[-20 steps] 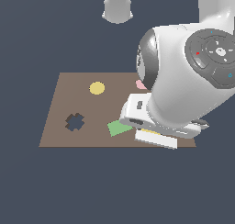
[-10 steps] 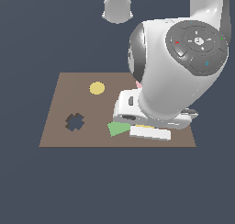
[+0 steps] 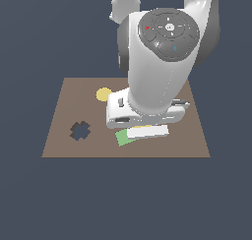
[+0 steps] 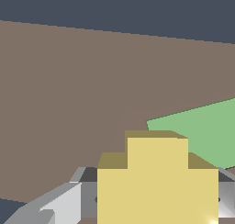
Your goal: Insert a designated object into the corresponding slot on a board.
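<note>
Surroundings: a flat, even dark slate-blue ground (image 3: 29,199) fills the exterior view on every side, with no seam or edge showing.
Walls: none can be made out; the same dark blue runs up to the top of the exterior view.
Furniture: none shows.
Windows: none show.
Wrist view: a band of the same dark blue backdrop (image 4: 114,7) lies along one edge, plain and untextured.
Light: soft and even, with no sharp shadows falling on the ground; its source cannot be told.
</note>
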Robot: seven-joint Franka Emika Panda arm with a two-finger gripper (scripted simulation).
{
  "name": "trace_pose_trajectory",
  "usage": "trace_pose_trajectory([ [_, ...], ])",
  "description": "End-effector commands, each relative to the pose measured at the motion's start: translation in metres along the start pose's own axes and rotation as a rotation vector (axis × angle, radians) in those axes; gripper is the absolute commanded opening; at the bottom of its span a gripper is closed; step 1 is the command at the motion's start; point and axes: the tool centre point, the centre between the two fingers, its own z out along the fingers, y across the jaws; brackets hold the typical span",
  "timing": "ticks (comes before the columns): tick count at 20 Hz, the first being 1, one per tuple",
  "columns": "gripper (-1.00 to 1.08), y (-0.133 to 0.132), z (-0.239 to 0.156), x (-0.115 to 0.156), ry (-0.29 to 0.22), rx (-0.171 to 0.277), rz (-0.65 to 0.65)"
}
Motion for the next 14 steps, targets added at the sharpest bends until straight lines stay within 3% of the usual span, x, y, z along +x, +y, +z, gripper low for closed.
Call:
trace_pose_trajectory([
  [1,-1.0,0.014,-0.001,-0.008,0.001,0.0,-0.071],
  [14,-1.0,0.096,-0.004,-0.03,0.0,-0.001,-0.458],
])
